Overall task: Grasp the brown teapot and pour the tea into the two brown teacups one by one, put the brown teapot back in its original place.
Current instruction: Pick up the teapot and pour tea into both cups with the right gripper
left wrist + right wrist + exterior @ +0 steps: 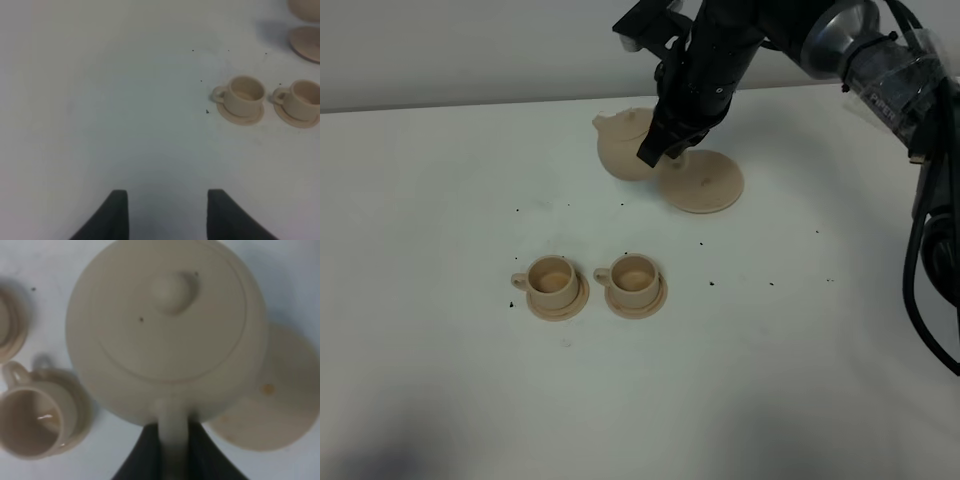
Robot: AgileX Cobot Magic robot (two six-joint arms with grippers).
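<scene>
Between the two fingers of the right claw [172, 445] sits the loop handle of the brown teapot [165, 330], and the claw pinches it tight. The teapot seems to be up in the air, just beside its big round saucer [705, 185] and not on it. The two brown teacups [553, 280] [633, 277] wait on their small saucers, well apart from this claw. To do this step well, I think the claw should hold the pot flat while it carries it, so the lid does not slip and no tea spills early. Then the spout should go right over one cup, low and close, and tip slowly. The handle is thin and the pot looks heavy, so it could swing. The high view shows the whole table [440, 200] and the gap from pot to cups, but it does not show the left claw [167, 215]. Only the left wrist view shows that claw, partly open with nothing in it and both cups far ahead of it. Only the right wrist view shows the handle squeezed between the fingers, and the knob on the lid.
</scene>
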